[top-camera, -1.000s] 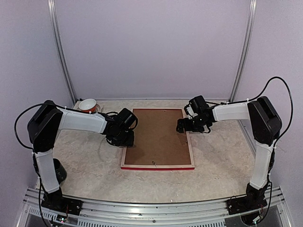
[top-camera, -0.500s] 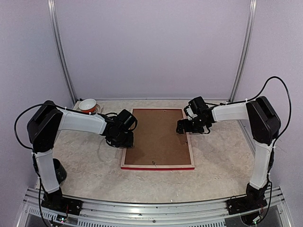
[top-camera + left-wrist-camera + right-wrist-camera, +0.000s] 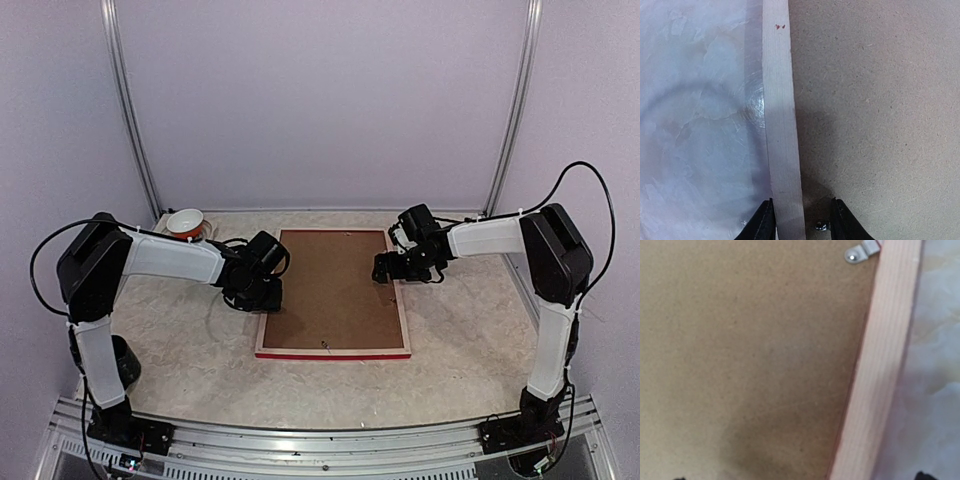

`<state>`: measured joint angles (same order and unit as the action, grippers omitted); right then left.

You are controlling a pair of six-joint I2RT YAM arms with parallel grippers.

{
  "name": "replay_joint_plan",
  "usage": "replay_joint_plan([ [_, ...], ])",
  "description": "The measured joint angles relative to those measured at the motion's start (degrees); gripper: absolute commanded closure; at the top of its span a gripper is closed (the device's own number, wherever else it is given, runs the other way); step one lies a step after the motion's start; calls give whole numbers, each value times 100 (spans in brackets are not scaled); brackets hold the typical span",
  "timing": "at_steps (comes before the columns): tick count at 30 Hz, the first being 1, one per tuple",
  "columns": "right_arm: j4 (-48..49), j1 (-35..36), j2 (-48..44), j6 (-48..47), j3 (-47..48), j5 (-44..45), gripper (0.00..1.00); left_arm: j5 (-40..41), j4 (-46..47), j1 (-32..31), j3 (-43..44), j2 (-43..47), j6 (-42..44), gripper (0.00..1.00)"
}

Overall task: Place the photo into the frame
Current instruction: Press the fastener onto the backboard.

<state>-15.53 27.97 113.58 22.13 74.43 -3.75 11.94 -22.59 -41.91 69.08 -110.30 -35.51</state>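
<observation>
The frame lies face down at the middle of the marbled surface, pale wood back upward, with a strip of red showing along its near edge. A brown backing board sits within it and covers the opening. The left gripper is low over the frame's left rail, near its middle. In the left wrist view its fingers stand partly apart astride that rail, the outer one at the rail's outer edge and the inner one over the board with a gap to the wood, so nothing is clamped. A small metal fitting shows on the board just beside the inner finger. The right gripper is over the right rail, towards the far end, with its jaws spread wide. Only the fingertips show at the bottom corners of its wrist view, one over the board and one beyond the rail. A metal turn tab on that rail overlaps the board. A bowl stands at the far left corner, well apart from the frame.
</observation>
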Motion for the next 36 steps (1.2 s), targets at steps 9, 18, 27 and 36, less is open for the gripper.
replay_joint_plan([
  [9,2,0,0,0,0,2,1,-57,9,0,0,0,7,62],
  [18,2,0,0,0,0,0,1,-229,122,2,-98,63,199,64],
  [27,2,0,0,0,0,2,1,-417,127,9,-160,120,385,68],
  [36,2,0,0,0,-2,2,1,-424,107,37,-160,192,389,61],
])
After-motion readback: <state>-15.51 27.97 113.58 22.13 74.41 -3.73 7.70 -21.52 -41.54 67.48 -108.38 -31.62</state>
